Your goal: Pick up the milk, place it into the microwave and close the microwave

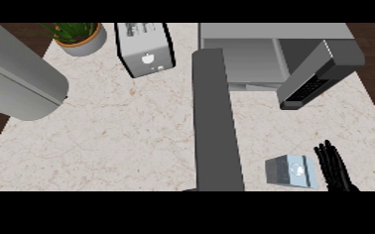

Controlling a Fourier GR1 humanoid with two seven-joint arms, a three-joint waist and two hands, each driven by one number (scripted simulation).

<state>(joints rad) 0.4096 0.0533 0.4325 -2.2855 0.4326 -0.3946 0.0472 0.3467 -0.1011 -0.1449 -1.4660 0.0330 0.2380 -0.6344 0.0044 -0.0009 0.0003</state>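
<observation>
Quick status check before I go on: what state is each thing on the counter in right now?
microwave: door swung open, cavity bare.
milk: on the counter, not held.
right hand: open, beside the milk, fingers straight.
left hand: not visible.
toaster: standing, slots look bare.
potted plant: upright.

counter: pale marbled stone | rear: potted plant, toaster | edges: dark wood floor

Marble counter (milk, toaster, plant, microwave)
</observation>
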